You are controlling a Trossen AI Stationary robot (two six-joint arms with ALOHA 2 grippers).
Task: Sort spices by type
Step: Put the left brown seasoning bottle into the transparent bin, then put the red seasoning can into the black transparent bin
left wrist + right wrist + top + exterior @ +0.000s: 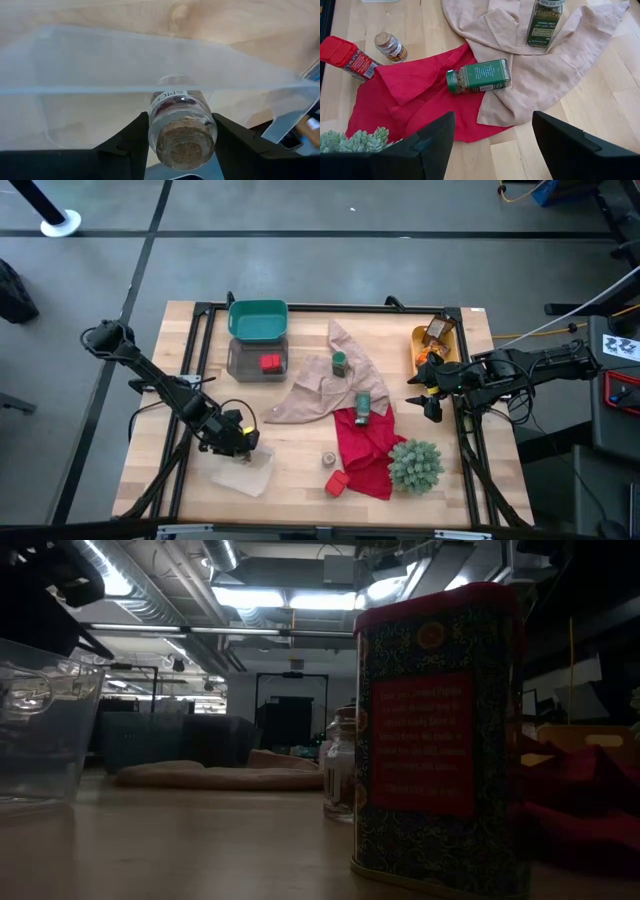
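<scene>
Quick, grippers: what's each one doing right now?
Left gripper: shut on a cork-stoppered spice jar, over the clear bin.
Right gripper: open, empty.

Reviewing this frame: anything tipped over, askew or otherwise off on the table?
One dark-green spice jar lies on its side where the red cloth meets the crumpled beige cloth, while the other green jar stands upright. Both cloths are bunched up. No spill shows. The left pincer holds a cork-stoppered glass jar at the clear plastic bin.

Red cloth (365, 442) overlaps beige cloth (320, 385); spiky plant (415, 465) just beside red cloth
</scene>
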